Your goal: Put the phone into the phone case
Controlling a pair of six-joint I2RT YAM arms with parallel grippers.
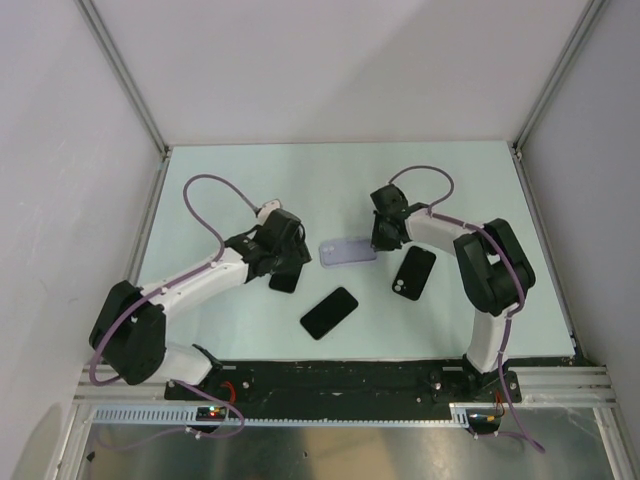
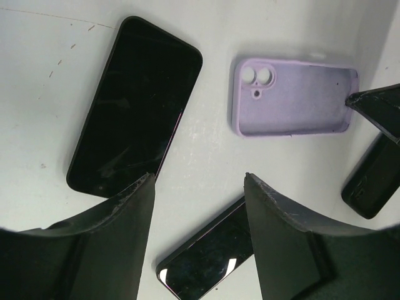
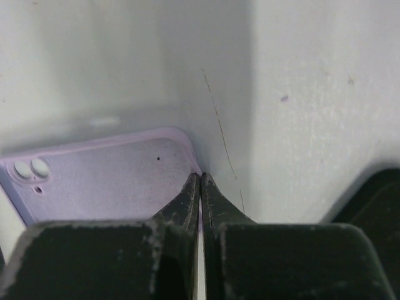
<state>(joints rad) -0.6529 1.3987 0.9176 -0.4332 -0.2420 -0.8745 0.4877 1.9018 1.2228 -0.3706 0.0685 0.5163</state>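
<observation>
– While the R gripper [image 3: 200, 178] sits at the phone case [image 1: 347, 251], what's it got?
– Fingers pressed right together, pinching the case's thin end wall at a corner, at the end opposite the cam holes. Case lies flat, hollow side up, approx mid-table [image 1: 470, 180].
– And the L gripper [image 2: 197, 181]?
– Fingers well apart w/ only the surface and part of the middle phone showing below btwn them, so it holds nothing. It hangs near the case's cam-hole end, apart from the case.
– Phones?
– Two. Left phone [image 2: 134, 106]: screen up, tilted, beside the case's cam-hole end w/ a gap. Its near corner is right at one L fingertip [image 2: 134, 200]; can't tell if they touch. Middle phone [image 2: 200, 259]: screen up, on the arm-base side of the case, partly hidden behind the other L finger in the wrist view. Black phone [image 1: 413, 272] case: hollow side up, cam holes showing, near the case's pinched end, also on the base side.
– Anything in the way?
– Btwn left phone and case there's just bare surface. Middle phone and black case crowd the base side of the case.
– Room?
– Far side of the case is open surface up to the back wall [image 1: 340, 70]. Side walls [image 1: 50, 150] stand well off from the case both ways
</observation>
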